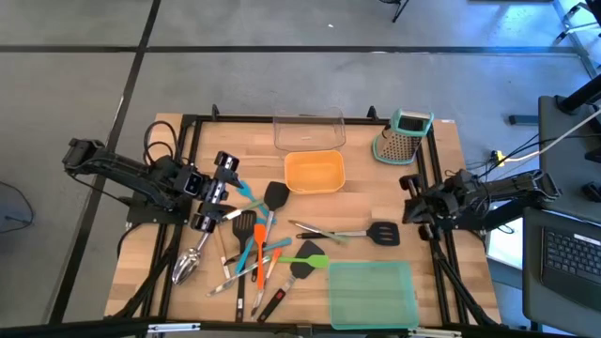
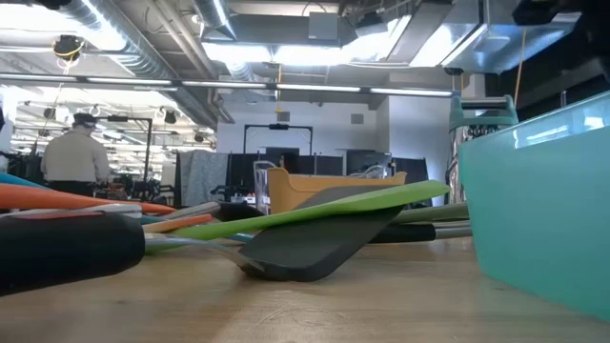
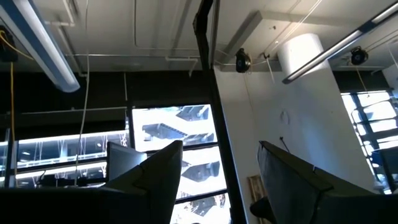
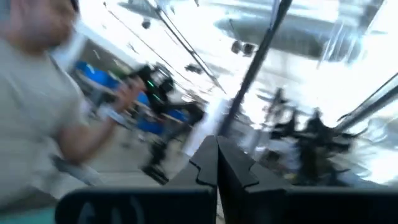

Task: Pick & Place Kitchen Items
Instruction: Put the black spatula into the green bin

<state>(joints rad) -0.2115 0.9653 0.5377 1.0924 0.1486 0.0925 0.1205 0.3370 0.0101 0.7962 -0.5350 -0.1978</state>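
The left pincer (image 1: pixel 222 188) hangs over the bench (image 1: pixel 164 244) with its fingers (image 3: pixel 155 180) apart and nothing between them. Its wrist camera looks up at the ceiling, so the fingers point up and away from the wood. Just beside it, toward the middle of the bench, lies the pile of kitchen items (image 1: pixel 258 253): black spatulas, an orange tool (image 1: pixel 259 266), a teal tool (image 1: pixel 246 192) close to the pincer, and a steel whisk (image 1: pixel 185 266) a bit nearer the front edge. A green spatula (image 1: pixel 311 259) and a black turner (image 1: pixel 383 234) lie farther off, toward the other arm.

The right pincer (image 1: pixel 411 197) is moving at the far side of the bench, fingers (image 4: pixel 217 168) pressed together and holding nothing.

Nothing is picked up yet, and the orange tray (image 1: pixel 315 172) looks empty. So this looks like the start of a pick. Next the right pincer likely moves on and opens, while the left stays still.
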